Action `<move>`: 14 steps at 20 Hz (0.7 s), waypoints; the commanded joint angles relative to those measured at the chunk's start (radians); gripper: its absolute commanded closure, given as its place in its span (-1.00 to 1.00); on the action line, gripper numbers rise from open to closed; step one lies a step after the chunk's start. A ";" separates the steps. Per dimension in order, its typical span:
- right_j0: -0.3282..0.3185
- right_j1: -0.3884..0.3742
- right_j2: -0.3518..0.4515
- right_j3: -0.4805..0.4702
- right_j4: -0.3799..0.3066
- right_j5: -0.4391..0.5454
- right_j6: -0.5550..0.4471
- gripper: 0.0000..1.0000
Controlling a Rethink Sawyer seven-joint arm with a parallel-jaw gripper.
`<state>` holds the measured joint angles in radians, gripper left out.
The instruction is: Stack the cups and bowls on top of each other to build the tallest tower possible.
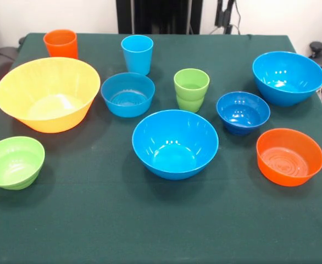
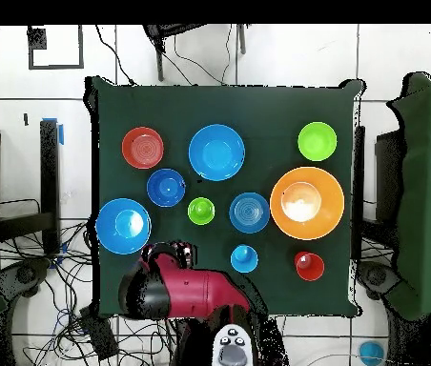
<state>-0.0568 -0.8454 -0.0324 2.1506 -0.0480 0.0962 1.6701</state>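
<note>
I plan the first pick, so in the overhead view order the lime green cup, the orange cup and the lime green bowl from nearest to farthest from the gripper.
From the gripper, at the table's bottom edge:
1. lime green cup, just above it, mid-table
2. orange cup, bottom right
3. lime green bowl, top right corner

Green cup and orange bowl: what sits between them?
The small dark blue bowl lies between the green cup and the orange bowl, apart from both; the front view shows it, and the overhead view agrees.
</note>
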 commanded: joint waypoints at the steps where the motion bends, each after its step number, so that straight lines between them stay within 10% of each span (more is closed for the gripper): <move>1: 0.001 0.143 0.058 -0.063 -0.064 -0.070 0.101 1.00; 14: -0.015 0.358 0.036 -0.121 -0.138 -0.258 0.100 1.00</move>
<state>-0.0596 -0.6294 -0.0380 2.1258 -0.1109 -0.0643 1.6701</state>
